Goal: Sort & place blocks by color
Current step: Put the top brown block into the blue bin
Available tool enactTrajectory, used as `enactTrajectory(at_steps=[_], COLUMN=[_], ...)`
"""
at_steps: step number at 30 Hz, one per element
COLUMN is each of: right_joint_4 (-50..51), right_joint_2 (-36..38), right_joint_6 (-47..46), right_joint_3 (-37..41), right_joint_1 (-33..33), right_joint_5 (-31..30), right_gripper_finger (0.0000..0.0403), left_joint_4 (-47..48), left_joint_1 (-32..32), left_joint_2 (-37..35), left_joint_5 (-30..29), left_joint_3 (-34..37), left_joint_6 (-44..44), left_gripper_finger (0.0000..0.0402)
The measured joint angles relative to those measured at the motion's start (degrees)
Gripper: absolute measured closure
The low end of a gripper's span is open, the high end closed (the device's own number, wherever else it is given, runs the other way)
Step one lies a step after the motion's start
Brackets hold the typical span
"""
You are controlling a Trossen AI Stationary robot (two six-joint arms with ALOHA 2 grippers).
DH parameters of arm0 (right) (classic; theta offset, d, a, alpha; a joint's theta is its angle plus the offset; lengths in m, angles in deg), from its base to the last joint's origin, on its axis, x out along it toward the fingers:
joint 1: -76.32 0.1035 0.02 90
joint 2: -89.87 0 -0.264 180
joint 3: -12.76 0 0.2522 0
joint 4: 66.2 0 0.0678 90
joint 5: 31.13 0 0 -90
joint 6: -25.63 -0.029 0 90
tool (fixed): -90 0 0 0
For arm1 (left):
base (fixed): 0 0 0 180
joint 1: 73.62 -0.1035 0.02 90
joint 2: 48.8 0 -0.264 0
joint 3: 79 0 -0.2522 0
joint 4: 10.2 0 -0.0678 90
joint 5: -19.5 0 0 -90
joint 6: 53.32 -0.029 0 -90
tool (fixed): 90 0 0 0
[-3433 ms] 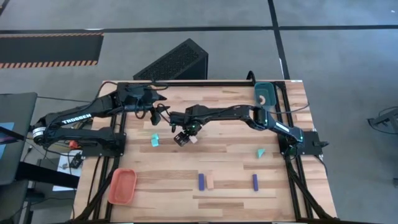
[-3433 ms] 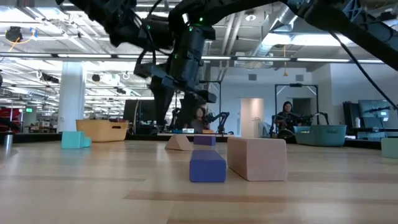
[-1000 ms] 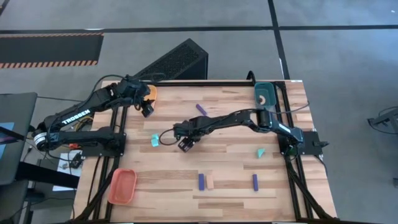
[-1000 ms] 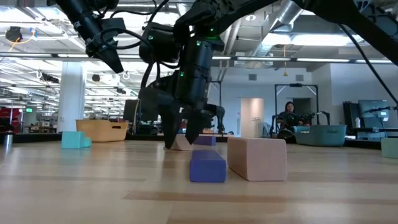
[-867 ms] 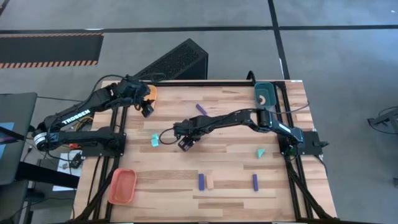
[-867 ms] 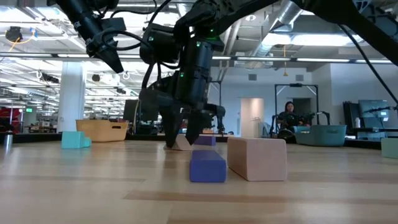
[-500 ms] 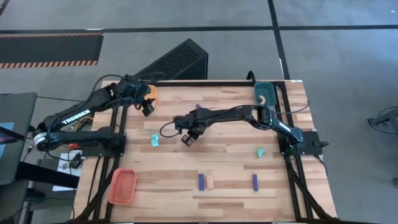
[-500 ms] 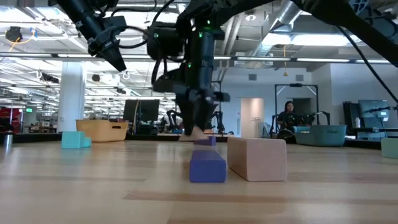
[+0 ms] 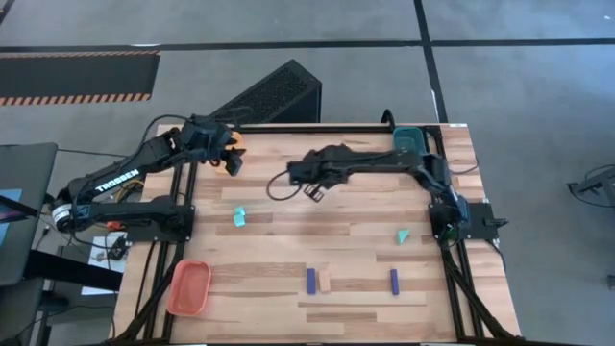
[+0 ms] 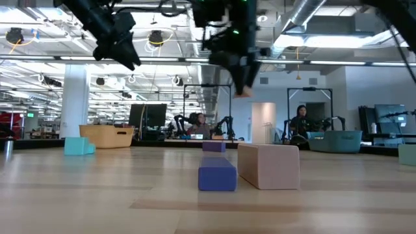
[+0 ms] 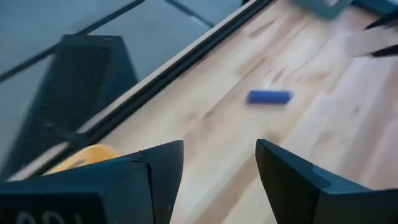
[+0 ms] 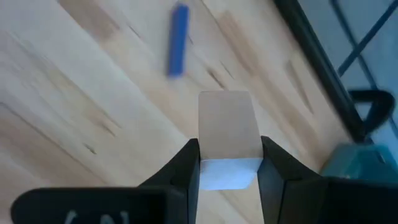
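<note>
My right gripper (image 9: pixel 315 188) hangs high over the table's middle-far part, shut on a tan wood piece (image 12: pixel 227 127), also seen in the low view as the tan piece (image 10: pixel 244 93). My left gripper (image 9: pixel 231 161) is open in the air at the far-left corner, over the yellow-orange tray (image 11: pixel 81 155). One dark blue bar (image 12: pixel 179 38) lies flat on the far part of the table. Two more blue bars (image 9: pixel 311 280) (image 9: pixel 394 280) and a tan block (image 9: pixel 325 281) rest near the front edge. A cyan chunk (image 9: pixel 239 217) and a cyan wedge (image 9: pixel 402 235) sit mid-table. My right gripper pinches the tan wood piece between its two fingers (image 12: pixel 186 165), which are on the piece's two opposite long sides (image 12: pixel 205 146). The fingers point down from above and lie along its length. It is lifted clear of the table, and its free end sticks out past the fingertips.
An orange tray (image 9: pixel 189 286) sits at the near-left corner and a teal tray (image 9: pixel 408 142) at the far-right corner. In the low view, people and other robot stations show in the room behind the table.
My right gripper stood low on the table with its fingers spread around the tan piece, shut on it, then rose high and moved toward the far and right edges, carrying the piece clear of the table. My left gripper stayed near the far-left corner.
</note>
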Motion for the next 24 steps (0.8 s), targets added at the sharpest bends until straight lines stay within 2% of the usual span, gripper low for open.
enactTrajectory(at_steps=[5,8,11,16,19,24], right_joint_4=[-12.62,-19.75,-23.78,-26.54,-30.12,-36.87], right_joint_2=[15.77,26.35,34.62,39.28,38.00,32.68], right_joint_6=[0.36,-0.95,-3.39,-3.14,0.30,6.32], right_joint_3=[24.36,38.48,48.37,54.73,54.76,54.74], right_joint_1=[-7.71,-13.70,-20.82,-33.37,-38.87,-45.65], right_joint_5=[1.89,5.30,4.94,2.63,1.15,2.37], right_gripper_finger=[0.0290,0.0290,0.0290,0.0289,0.0288,0.0286], left_joint_4=[-0.96,-1.36,-3.78,-9.07,-12.05,-12.84], left_joint_1=[5.31,9.18,12.00,13.21,13.21,13.79], left_joint_2=[-0.02,-0.02,0.02,0.91,2.03,4.38], left_joint_5=[-1.52,-5.72,-10.37,-13.58,-12.39,-8.96], left_joint_3=[0.00,0.00,0.00,0.00,-0.02,-0.02], left_joint_6=[6.43,9.66,11.31,16.62,19.63,23.64], left_gripper_finger=[0.0211,0.0211,0.0211,0.0211,0.0211,0.0211])
